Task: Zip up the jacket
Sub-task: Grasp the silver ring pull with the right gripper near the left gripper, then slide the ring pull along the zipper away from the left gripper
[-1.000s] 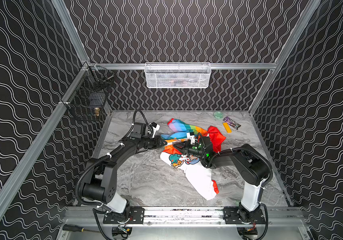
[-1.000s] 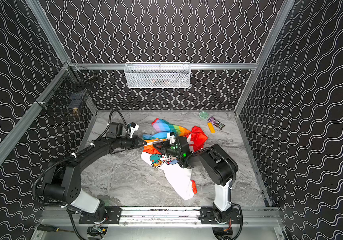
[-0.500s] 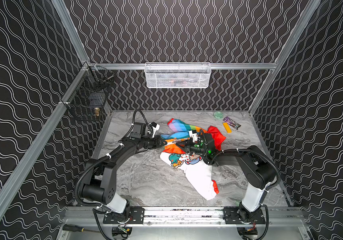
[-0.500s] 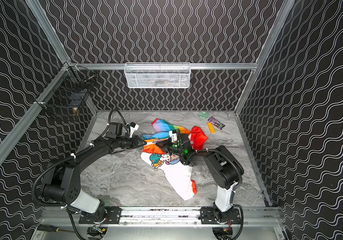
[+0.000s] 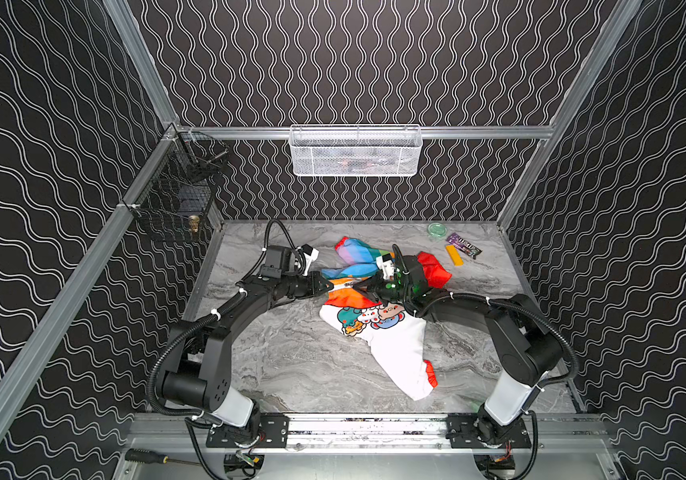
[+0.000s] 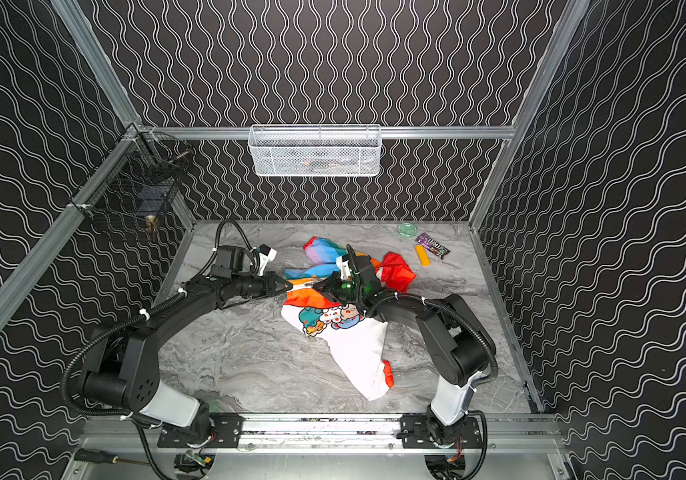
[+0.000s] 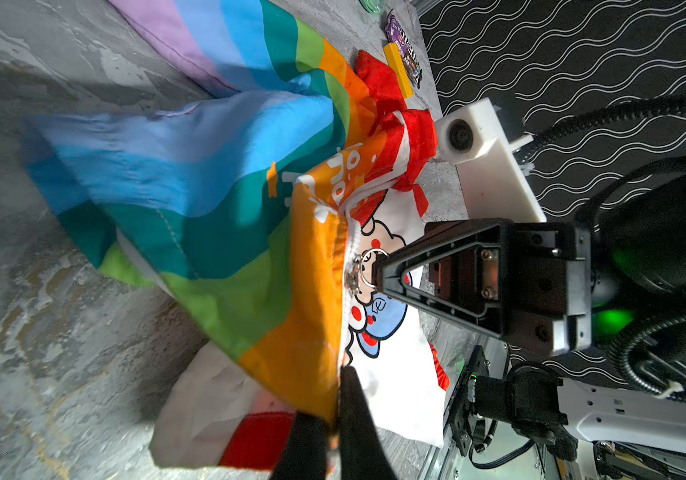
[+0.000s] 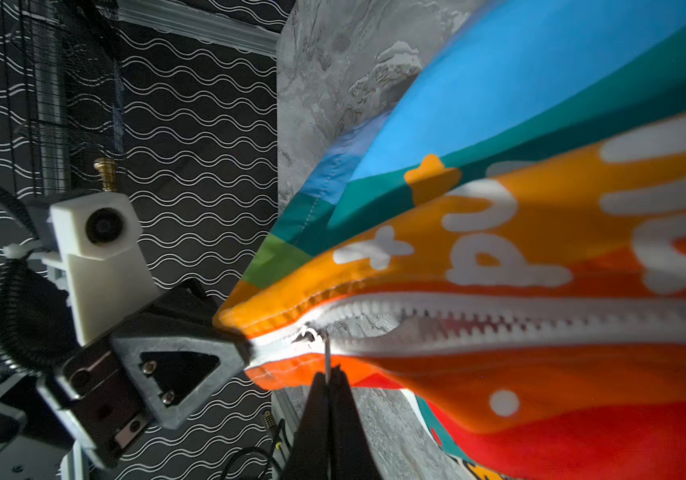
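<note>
1. Verify the right pincer (image 7: 378,270) shut on the metal ring pull (image 7: 371,266) of the zipper slider (image 7: 351,276); in the right wrist view, find the ring edge-on between the closed fingertips.
2. Verify the left pincer (image 8: 240,347) shut on the hem corner of the jacket (image 8: 541,249), at the foot of the white zipper (image 8: 499,311) and just beside the slider.
3. Note the slider low on the track, near the hem. Beyond it, read the two tooth rows as parted and look through the gap to the desk (image 8: 333,62). Judge the closing as barely begun.
4. Draw the ring along the line of the track, away from the left pincer and toward the red hood (image 5: 433,270). Avoid lifting or pulling sideways, likely to cock the slider and jam it.
5. Anchor the hem with the left pincer as a counter-pull, to tension the tape and feed both tooth rows straight.
6. Watch the orange panel edge and the white cartoon-print lining (image 5: 391,349) beside the track; treat any slack cloth there as a snag risk.
7. Locate the jacket crumpled around mid-desk toward the rear, lifted at the gripped hem, with the lining spread toward the front.
8. Disregard the yellow block (image 5: 453,254), purple wrapper (image 5: 464,249) and green lid (image 5: 437,229) at the rear right, clear of the zipper line.
</note>
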`<state>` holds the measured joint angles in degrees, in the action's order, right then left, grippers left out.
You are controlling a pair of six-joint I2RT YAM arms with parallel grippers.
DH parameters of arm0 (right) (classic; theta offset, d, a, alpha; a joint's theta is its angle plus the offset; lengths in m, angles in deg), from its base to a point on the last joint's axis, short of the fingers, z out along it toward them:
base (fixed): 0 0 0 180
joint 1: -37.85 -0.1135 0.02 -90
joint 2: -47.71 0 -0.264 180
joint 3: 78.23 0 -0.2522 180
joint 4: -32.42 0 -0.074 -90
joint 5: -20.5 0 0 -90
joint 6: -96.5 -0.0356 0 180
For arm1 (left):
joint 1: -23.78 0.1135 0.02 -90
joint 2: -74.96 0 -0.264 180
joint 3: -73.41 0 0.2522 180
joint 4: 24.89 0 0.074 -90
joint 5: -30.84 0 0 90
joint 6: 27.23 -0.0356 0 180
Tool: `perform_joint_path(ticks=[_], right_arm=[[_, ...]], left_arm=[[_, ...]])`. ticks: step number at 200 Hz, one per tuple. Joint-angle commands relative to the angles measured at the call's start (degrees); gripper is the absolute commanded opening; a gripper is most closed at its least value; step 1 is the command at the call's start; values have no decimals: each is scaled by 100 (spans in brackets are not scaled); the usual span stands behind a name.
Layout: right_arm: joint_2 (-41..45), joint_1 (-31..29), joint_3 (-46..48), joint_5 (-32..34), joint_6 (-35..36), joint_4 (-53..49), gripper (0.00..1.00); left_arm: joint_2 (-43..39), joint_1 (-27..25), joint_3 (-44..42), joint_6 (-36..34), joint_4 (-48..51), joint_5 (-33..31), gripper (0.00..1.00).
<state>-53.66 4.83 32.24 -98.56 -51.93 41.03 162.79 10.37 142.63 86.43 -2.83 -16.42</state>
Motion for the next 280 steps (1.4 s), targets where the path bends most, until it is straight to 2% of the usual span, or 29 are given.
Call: perform_joint_path(ticks=[1,189,280], right_arm=[[114,5,-93,372,412,-693,0],[485,167,-92,681,842,-1341,0],[530,291,-97,621,863,-1382,0]], left_arm=[[-59,5,-31,-11,-148,-28,0],[-51,15,-62,103,-280,-82,0],[-99,14,-110,121,-313,-119,0]])
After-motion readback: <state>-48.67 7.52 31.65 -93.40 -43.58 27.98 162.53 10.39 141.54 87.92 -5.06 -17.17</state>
